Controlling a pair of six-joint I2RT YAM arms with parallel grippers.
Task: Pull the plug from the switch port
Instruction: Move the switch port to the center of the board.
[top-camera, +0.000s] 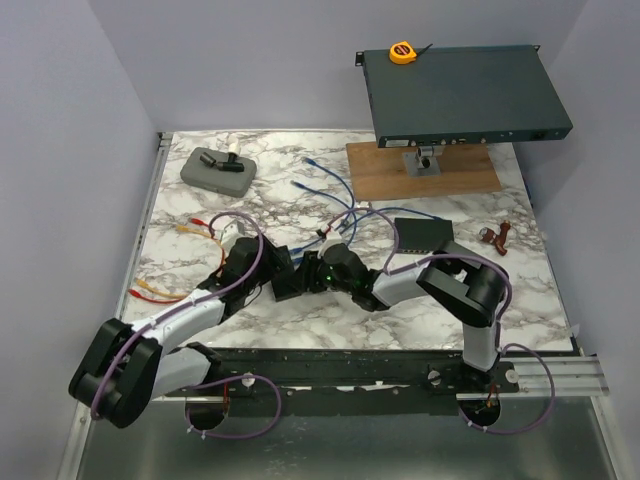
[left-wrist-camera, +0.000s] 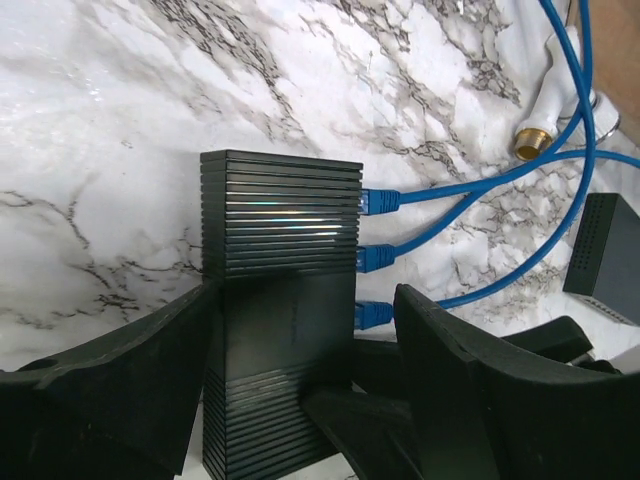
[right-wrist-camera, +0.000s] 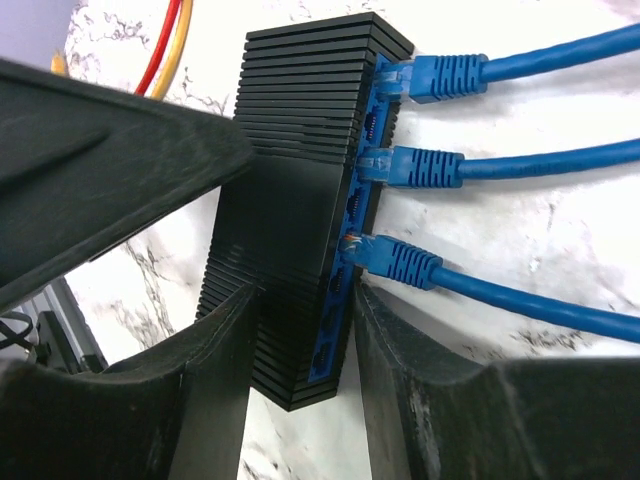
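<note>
A small black ribbed switch (right-wrist-camera: 300, 190) lies on the marble table (top-camera: 440, 320), seen also in the top view (top-camera: 287, 283) and the left wrist view (left-wrist-camera: 280, 290). Three blue plugs sit in its blue port face: the nearest plug (right-wrist-camera: 400, 262), a middle one (right-wrist-camera: 420, 167) and a far one (right-wrist-camera: 445, 78). My right gripper (right-wrist-camera: 305, 300) is opening at the switch's near end, one finger over its top and one beside the port face just below the nearest plug. My left gripper (left-wrist-camera: 300, 310) straddles the switch, with its left finger at the side and its right finger beyond the nearest plug (left-wrist-camera: 373, 315), a gap between.
A second black switch (top-camera: 420, 233) lies to the right. At the back right a large rack unit (top-camera: 460, 95) stands on a wooden board (top-camera: 420, 172), with a yellow tape measure (top-camera: 402, 52) on top. A grey case (top-camera: 218, 170) is at the back left, and red and orange cables (top-camera: 160, 290) lie at the left.
</note>
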